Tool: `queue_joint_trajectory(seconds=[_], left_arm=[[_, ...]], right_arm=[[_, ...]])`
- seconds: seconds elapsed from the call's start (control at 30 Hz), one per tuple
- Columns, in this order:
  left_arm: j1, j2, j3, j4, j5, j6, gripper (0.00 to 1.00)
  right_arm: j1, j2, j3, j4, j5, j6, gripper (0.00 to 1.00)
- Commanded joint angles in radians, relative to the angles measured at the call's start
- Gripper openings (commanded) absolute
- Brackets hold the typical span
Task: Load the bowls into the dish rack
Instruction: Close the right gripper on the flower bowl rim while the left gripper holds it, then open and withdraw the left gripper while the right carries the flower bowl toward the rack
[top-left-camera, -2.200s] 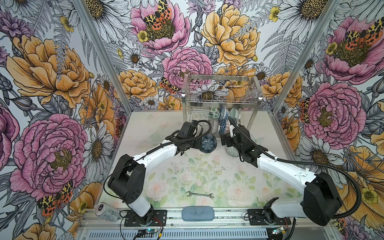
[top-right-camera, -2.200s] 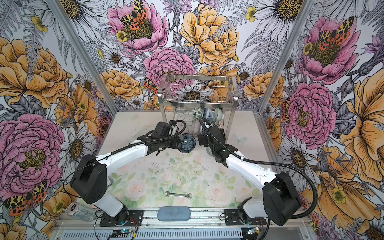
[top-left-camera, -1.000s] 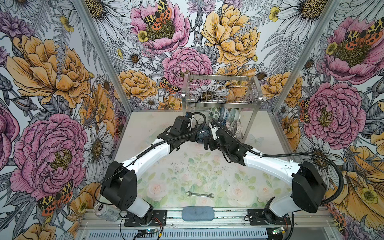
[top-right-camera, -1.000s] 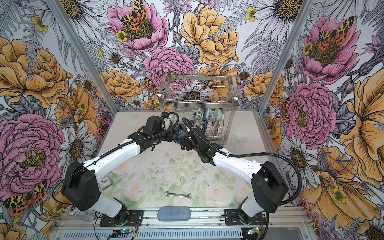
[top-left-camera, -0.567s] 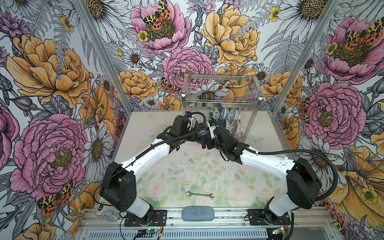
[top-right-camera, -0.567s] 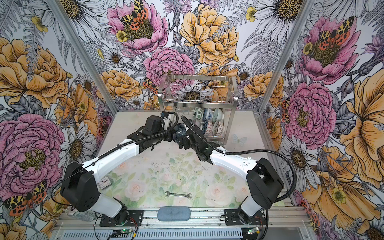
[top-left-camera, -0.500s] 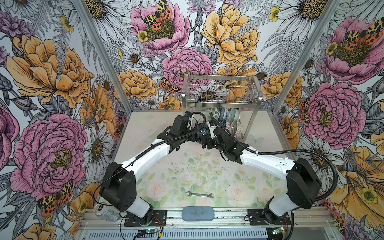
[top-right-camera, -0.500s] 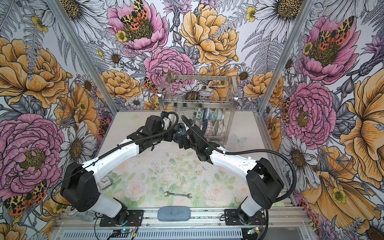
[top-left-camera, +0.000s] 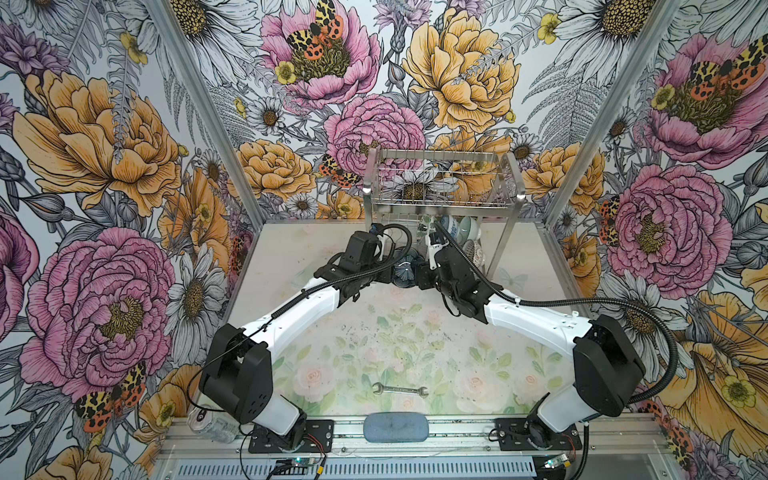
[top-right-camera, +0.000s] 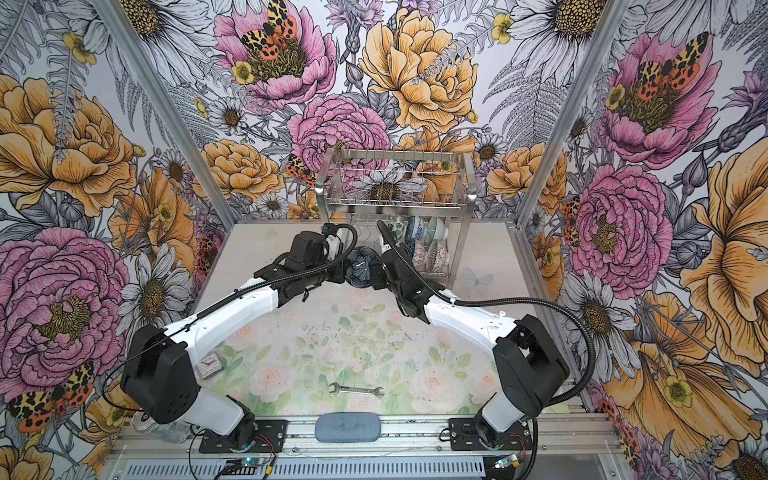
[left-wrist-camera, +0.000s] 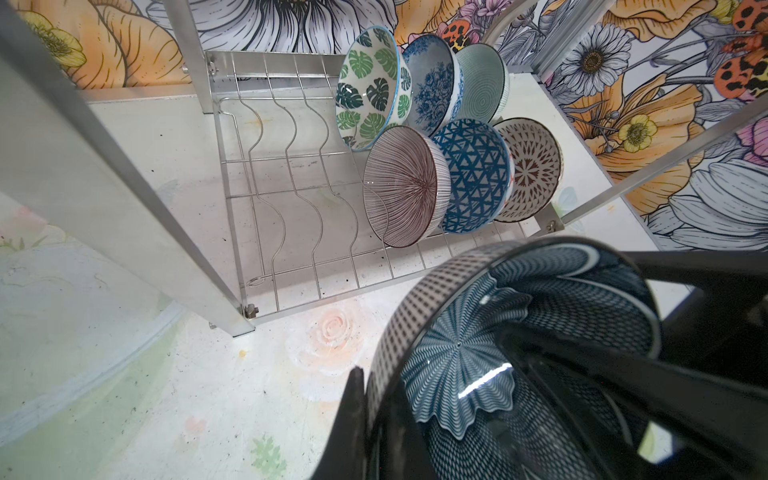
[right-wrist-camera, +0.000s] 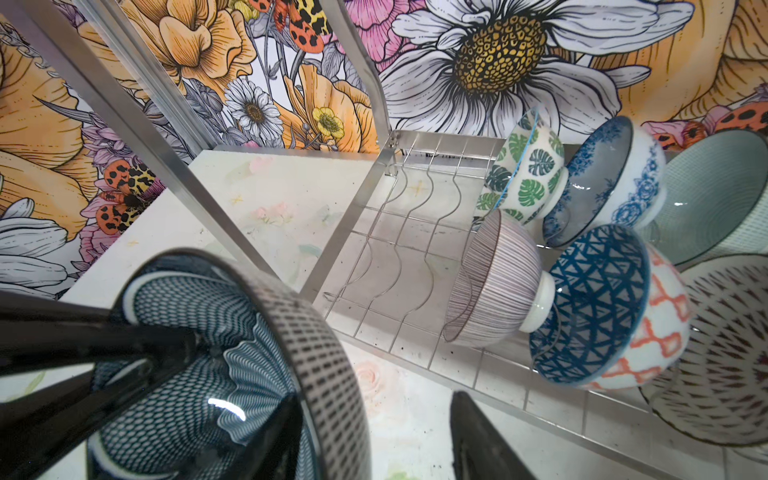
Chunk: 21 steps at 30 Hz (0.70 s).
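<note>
A dark blue wave-patterned bowl (top-left-camera: 405, 272) (top-right-camera: 360, 266) hangs on edge just in front of the dish rack (top-left-camera: 440, 203) (top-right-camera: 395, 203). My left gripper (top-left-camera: 392, 272) (left-wrist-camera: 374, 399) is shut on its rim, one finger outside and one inside. My right gripper (top-left-camera: 419, 274) (right-wrist-camera: 374, 415) straddles the opposite rim. One of its fingers (right-wrist-camera: 266, 436) lies inside the bowl (right-wrist-camera: 249, 365), while the other stands clear of the wall. Several bowls lean in the right slots of the lower tier, among them a striped bowl (left-wrist-camera: 403, 187) and a blue triangle bowl (left-wrist-camera: 473, 178).
The rack's left wire slots (left-wrist-camera: 291, 187) hold nothing. Its flat front leg (left-wrist-camera: 124, 166) stands close to the held bowl. A wrench (top-left-camera: 399, 389) lies near the front, by a grey-blue pad (top-left-camera: 395, 424). A small clock (top-right-camera: 208, 365) sits beside the left arm.
My right arm swung left from the rack to the bowl that my left gripper holds. Its jaws narrowed around the rim. The left arm lifted the bowl slightly toward the rack.
</note>
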Motion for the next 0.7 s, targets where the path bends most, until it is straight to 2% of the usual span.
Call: queue_joint_trajectory(seconds=[0.0, 0.13, 0.3, 0.53, 0.57, 0.6, 0.67], left_arm=[[-0.011, -0.056, 0.031, 0.072, 0.020, 0.004, 0.00], [-0.012, -0.059, 0.032, 0.069, 0.019, 0.004, 0.00], [-0.018, -0.060, 0.047, 0.046, 0.014, 0.011, 0.00], [-0.016, -0.067, 0.068, -0.004, 0.001, 0.018, 0.00], [-0.016, -0.069, 0.076, -0.023, 0.001, 0.022, 0.12], [-0.014, -0.071, 0.083, -0.043, -0.002, 0.028, 0.32], [-0.010, -0.086, 0.099, -0.091, -0.016, 0.049, 0.91]], right_arm=[[-0.002, 0.022, 0.016, 0.020, 0.007, 0.028, 0.49], [-0.002, 0.031, 0.023, 0.024, -0.002, 0.028, 0.32], [-0.002, 0.029, 0.022, 0.026, 0.008, 0.023, 0.01], [-0.003, 0.025, 0.016, 0.045, 0.017, 0.003, 0.00], [-0.003, 0.023, 0.016, 0.044, 0.021, -0.002, 0.00], [-0.004, 0.024, 0.017, 0.046, 0.024, -0.007, 0.00], [-0.003, 0.022, 0.022, 0.043, 0.036, -0.020, 0.00]])
